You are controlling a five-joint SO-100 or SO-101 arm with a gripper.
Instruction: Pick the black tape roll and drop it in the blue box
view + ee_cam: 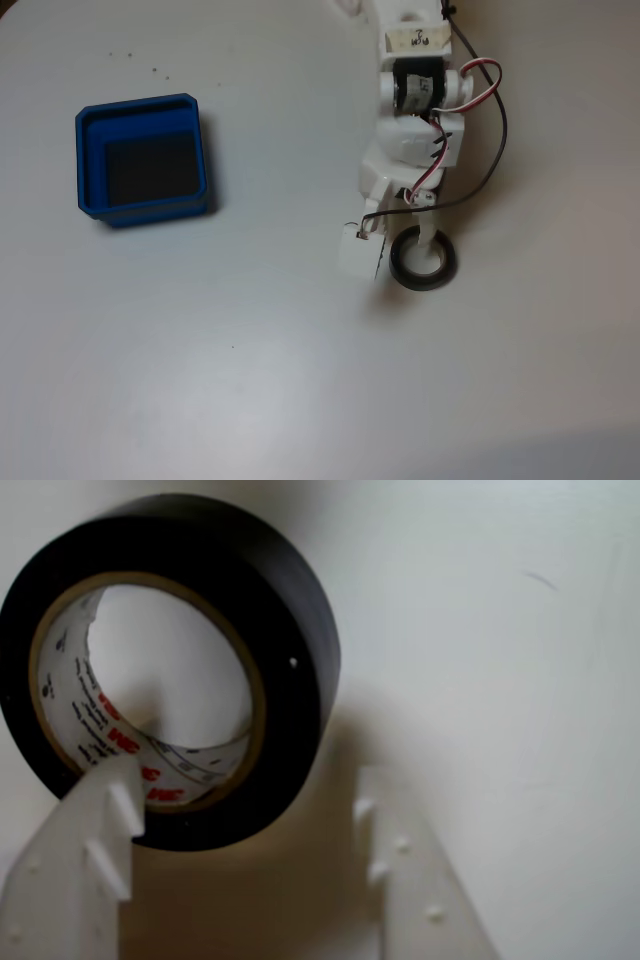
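Gripper (pixel 245 795) is wide open and holds nothing; one finger (pixel 95 835) stands inside the hole of the roll (pixel 290 660), the other finger (pixel 400 870) outside its wall. One roll (pixel 424 260) lies flat on the desk (pixel 250 380), one box (pixel 142 160) sits well apart to the left in the fixed view. Bare desk lies between them.

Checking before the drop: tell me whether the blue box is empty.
Empty. In the fixed view the blue box shows only its bare dark floor; the black tape roll lies flat on the table beside the pincer.
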